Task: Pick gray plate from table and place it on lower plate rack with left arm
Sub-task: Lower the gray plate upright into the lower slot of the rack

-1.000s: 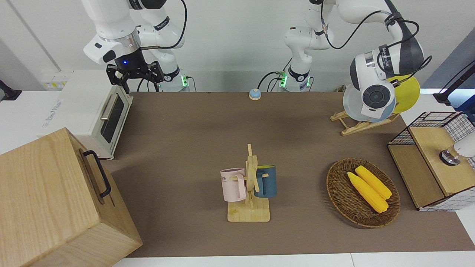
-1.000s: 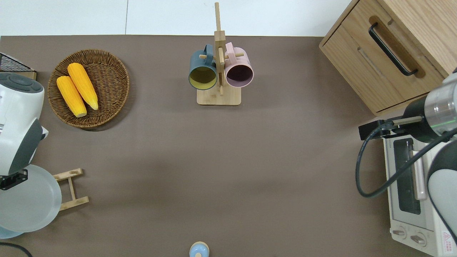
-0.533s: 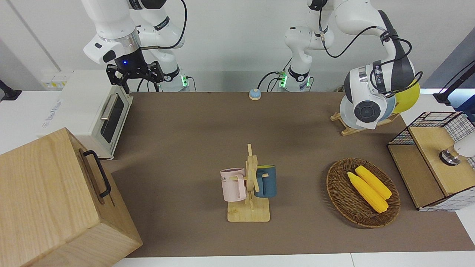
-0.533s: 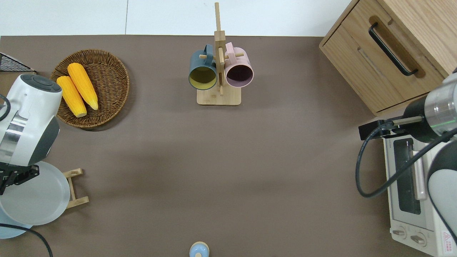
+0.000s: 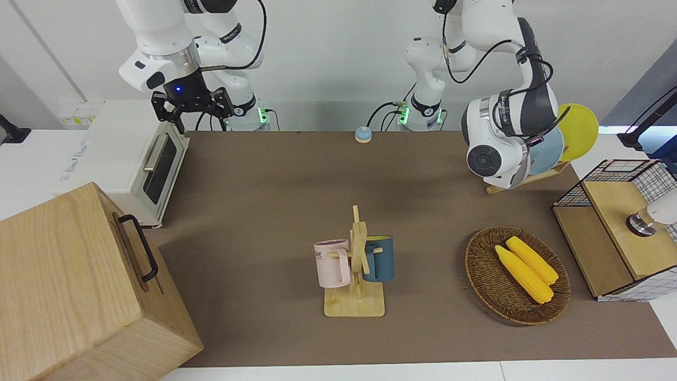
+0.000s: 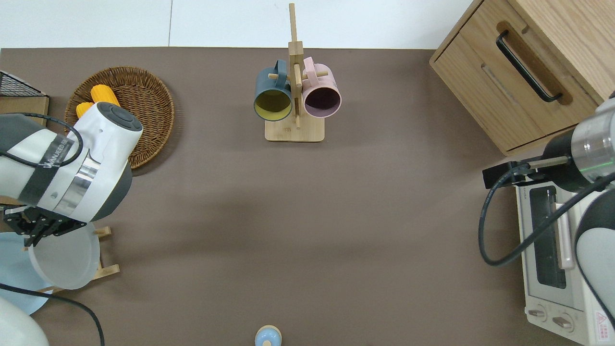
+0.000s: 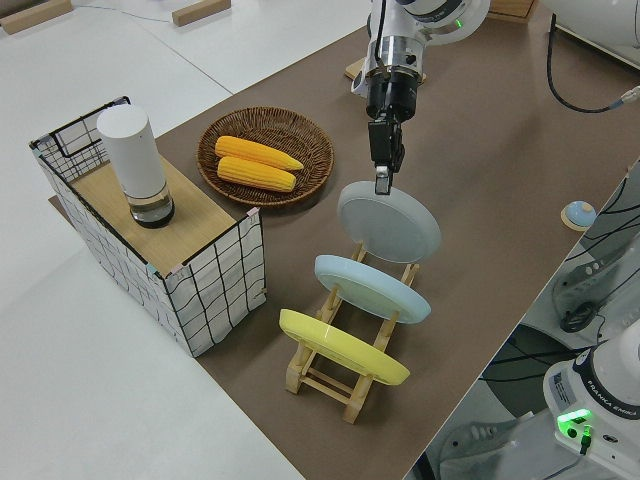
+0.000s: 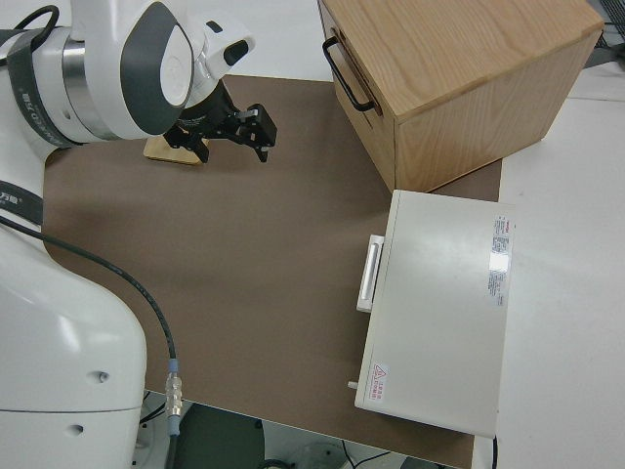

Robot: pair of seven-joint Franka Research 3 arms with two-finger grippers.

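Note:
The gray plate [image 7: 390, 225] hangs tilted at the lower plate rack's [image 7: 345, 392] end nearest the middle of the table [image 6: 307, 216]. My left gripper [image 7: 381, 183] is shut on the plate's upper rim. The plate's lower edge is at the rack's pegs [image 6: 103, 231]; I cannot tell whether it rests there. From overhead the gray plate [image 6: 65, 259] lies under the left gripper [image 6: 30, 238]. In the front view the left wrist [image 5: 494, 153] hides the plate almost wholly. The right arm's gripper [image 5: 193, 108] is parked and open.
A light blue plate [image 7: 372, 288] and a yellow plate [image 7: 343, 347] stand in the rack's other slots. A wicker basket [image 6: 153, 110] with corn, a wire crate [image 7: 215, 270], a mug stand [image 6: 294, 96], a wooden cabinet [image 6: 519, 77] and a toaster oven [image 6: 552, 250] stand around.
The left arm has swung toward the middle of the table, carrying the gray plate along the rack to its lowest slot and tipping it more upright. The right arm has not moved.

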